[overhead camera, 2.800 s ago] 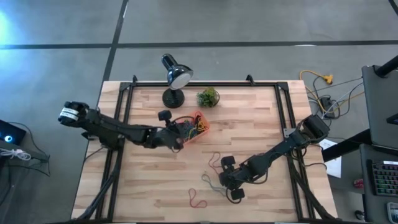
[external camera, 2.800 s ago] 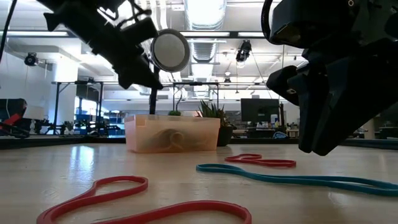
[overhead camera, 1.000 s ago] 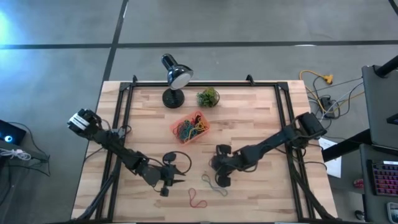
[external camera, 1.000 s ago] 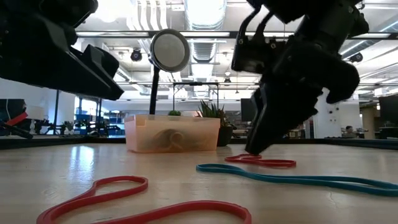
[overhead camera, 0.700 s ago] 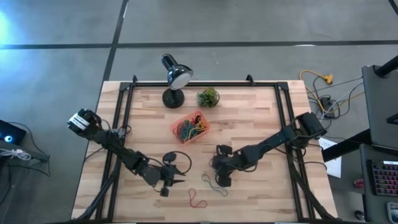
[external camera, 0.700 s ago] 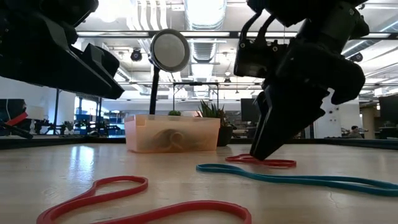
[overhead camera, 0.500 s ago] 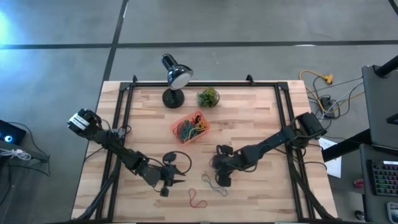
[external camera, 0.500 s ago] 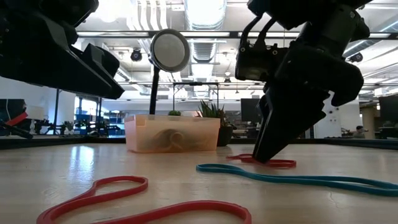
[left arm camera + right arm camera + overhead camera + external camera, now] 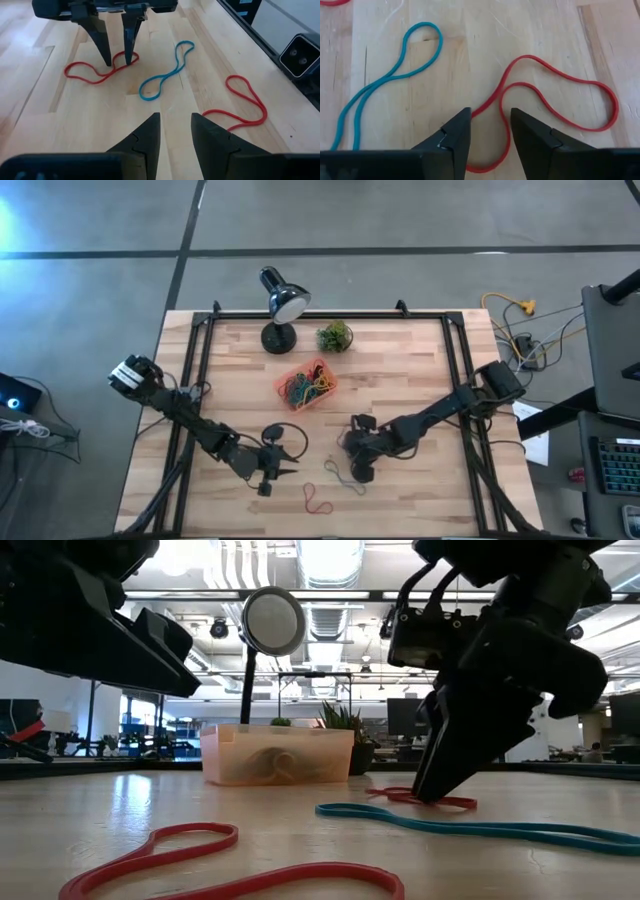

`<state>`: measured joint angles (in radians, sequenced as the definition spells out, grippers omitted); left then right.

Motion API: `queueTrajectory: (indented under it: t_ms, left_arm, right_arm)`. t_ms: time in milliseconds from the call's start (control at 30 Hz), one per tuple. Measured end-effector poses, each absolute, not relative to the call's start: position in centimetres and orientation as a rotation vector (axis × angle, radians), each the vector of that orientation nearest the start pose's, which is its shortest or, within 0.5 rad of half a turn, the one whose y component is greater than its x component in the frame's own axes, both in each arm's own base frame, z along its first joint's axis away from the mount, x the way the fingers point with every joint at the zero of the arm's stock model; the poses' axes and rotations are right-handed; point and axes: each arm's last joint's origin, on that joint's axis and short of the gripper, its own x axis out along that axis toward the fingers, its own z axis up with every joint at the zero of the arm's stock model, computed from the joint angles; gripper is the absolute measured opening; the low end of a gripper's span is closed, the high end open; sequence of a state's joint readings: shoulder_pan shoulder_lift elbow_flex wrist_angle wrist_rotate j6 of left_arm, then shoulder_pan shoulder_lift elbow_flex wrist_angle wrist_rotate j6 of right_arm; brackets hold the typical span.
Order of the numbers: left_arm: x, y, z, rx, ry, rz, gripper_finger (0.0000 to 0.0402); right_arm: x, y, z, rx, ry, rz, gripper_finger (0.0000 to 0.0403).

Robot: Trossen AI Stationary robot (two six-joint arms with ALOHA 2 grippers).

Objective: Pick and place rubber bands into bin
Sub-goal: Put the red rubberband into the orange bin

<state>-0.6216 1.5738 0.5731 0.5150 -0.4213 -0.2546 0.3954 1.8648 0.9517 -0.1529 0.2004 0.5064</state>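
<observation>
Straddling a red rubber band [image 9: 555, 95] — right hand [image 9: 487, 127], fingers apart.

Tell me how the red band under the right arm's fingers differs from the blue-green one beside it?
The red rubber band lies between the right gripper's open fingers; the blue-green rubber band lies clear of them, to one side. The red one sprawls in a wide, winding loop, while the blue-green one is pulled long and narrow, pinched near its middle. Both lie flat on the wooden table, outside the bin.
</observation>
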Motion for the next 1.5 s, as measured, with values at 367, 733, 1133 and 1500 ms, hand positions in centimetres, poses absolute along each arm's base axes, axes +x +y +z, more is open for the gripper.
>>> queueTrajectory:
  t_ms: [367, 733, 1133, 1500]
  left_arm:
    - [24.0, -15.8, 15.0, -0.009, 0.440, -0.141, 0.0094]
    - [24.0, -15.8, 15.0, -0.009, 0.440, -0.141, 0.0094]
    - [24.0, -15.8, 15.0, -0.009, 0.440, -0.141, 0.0094]
    - [24.0, -15.8, 15.0, -0.009, 0.440, -0.141, 0.0094]
  right_arm:
    - [30.9, 12.9, 11.0, 0.104, 1.042, -0.076, 0.0066]
    - [30.3, 13.7, 10.9, 0.029, 1.040, -0.085, 0.0008]
    - [30.2, 15.4, 14.8, -0.251, 0.871, -0.184, 0.0008]
    - [32.3, 15.8, 19.1, -0.534, 0.741, -0.319, 0.0008]
